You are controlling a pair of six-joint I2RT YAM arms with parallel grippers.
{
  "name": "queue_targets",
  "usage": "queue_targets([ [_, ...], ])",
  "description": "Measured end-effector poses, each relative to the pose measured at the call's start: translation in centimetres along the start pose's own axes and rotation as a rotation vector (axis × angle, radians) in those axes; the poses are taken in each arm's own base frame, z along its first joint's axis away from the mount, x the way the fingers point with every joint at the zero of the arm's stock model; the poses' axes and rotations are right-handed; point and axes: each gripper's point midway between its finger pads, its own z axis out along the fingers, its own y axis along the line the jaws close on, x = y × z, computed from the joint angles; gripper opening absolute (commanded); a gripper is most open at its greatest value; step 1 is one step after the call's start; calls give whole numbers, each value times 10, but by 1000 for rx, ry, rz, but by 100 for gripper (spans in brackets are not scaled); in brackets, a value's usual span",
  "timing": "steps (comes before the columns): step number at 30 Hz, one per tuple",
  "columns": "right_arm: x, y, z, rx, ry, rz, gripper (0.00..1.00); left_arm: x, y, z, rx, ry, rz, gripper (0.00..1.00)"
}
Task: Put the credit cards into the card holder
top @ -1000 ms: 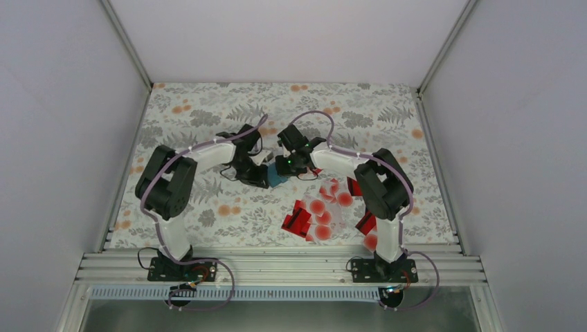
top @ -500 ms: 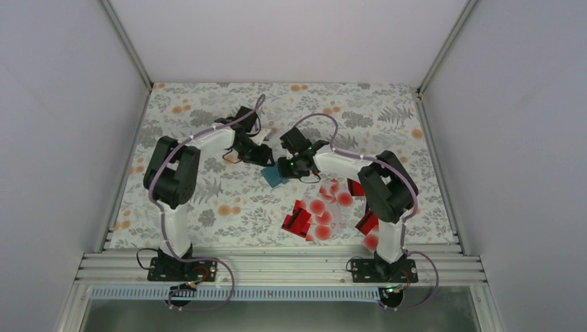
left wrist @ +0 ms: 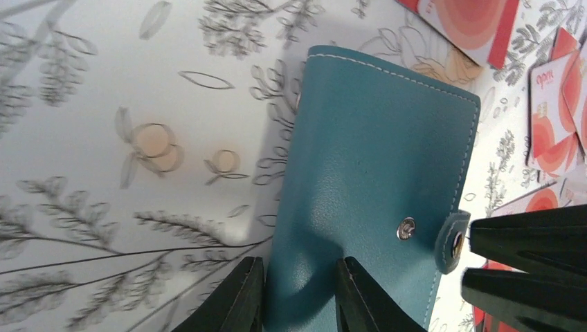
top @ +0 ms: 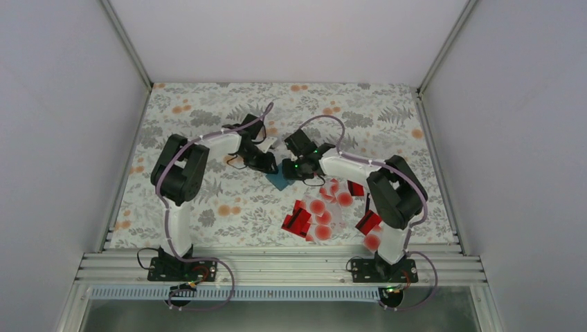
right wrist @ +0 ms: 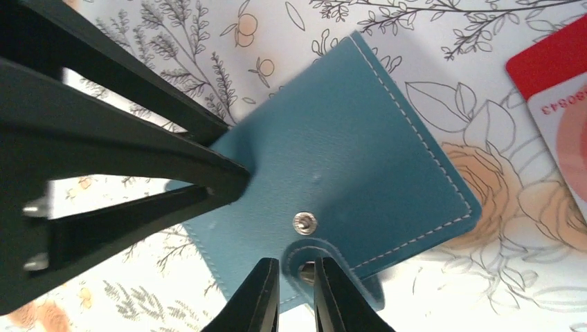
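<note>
At the middle of the flower-print bench (top: 201, 114), a flat teal-blue leather card holder (top: 278, 181) lies folded, its snap tab (right wrist: 308, 259) undone. The right arm's fingers (right wrist: 264, 297), nearly together, are just beside that tab (likely to peel the flap open). The left arm's fingers (left wrist: 244, 304), narrowly parted, sit at the opposite edge, seemingly steadying it, though whether they grip it cannot be told. Red and pale red-dotted credit cards (top: 318, 211) lie scattered nearby.

Top view looks down; close wrist views share the card holder (left wrist: 374, 159)
</note>
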Motion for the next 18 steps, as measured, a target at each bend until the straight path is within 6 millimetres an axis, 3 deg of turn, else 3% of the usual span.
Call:
queue_targets([
  [7,0,5,-31,-39,-56,2,15,14,-12,6,-14,16,0,22],
  [12,7,-4,-47,-21,-78,22,16,33,-14,1,-33,31,-79,22],
  [18,36,-18,-55,-26,-44,56,18,49,-19,-12,-70,52,-165,45],
])
